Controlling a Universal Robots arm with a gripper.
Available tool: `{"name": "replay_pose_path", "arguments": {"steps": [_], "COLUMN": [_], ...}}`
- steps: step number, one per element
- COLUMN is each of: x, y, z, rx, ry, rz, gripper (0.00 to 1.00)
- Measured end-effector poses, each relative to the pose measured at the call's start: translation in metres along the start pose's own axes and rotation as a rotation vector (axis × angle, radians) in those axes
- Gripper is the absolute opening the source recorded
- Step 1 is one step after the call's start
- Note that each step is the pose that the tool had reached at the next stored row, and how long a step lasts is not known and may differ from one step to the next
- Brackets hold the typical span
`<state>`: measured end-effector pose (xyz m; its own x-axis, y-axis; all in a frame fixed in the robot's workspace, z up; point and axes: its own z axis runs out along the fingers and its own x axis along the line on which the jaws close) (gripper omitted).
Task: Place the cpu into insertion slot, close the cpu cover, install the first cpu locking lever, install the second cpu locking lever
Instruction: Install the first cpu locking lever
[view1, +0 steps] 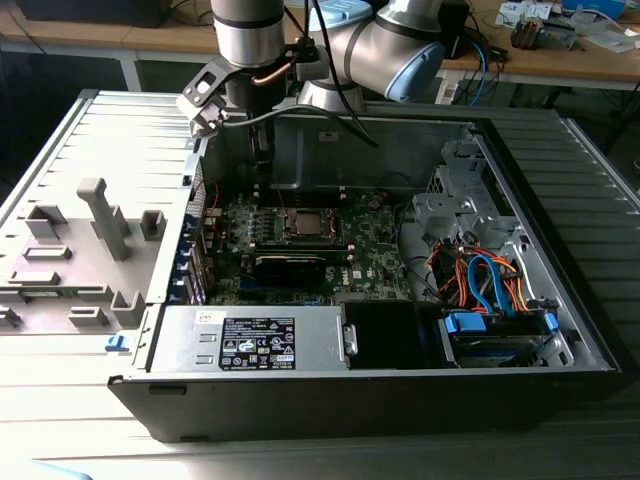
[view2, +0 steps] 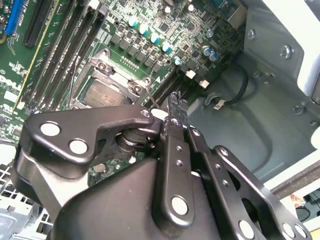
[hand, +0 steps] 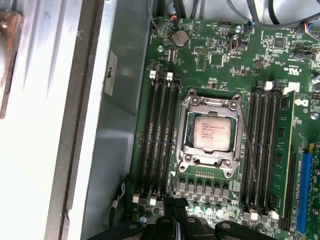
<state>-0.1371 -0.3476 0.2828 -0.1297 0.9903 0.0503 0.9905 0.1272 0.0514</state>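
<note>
The cpu (hand: 212, 132) is seated flat in the insertion slot (hand: 189, 134). Its grey top is seen through the window of the cpu cover (hand: 212, 103), which is laid down flat over the insertion slot. The claw (view2: 175, 102) is held above the motherboard (hand: 220, 50), just beside the insertion slot and over the row of capacitors (hand: 200, 207) along the slot's edge. Its fingers are drawn together, and nothing is seen gripped between them. Long memory slots (hand: 160, 135) are ranged on two opposite sides of the insertion slot.
</note>
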Motion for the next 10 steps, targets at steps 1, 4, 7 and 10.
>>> {"name": "replay_pose_path", "arguments": {"steps": [1,4,7,10], "x": [0.0,-0.0001,0.0,0.0], "y": [0.0,0.0,0.0,0.0], "z": [0.0,-0.0002,-0.0002,-0.0002], "rx": [0.0,0.0005,0.0005,0.0014], "ry": [0.0,-0.001,-0.0011,-0.0031], "rz": [-0.001,-0.001,-0.001,-0.012], "gripper": [0.11,0.11,0.11,0.11]}}
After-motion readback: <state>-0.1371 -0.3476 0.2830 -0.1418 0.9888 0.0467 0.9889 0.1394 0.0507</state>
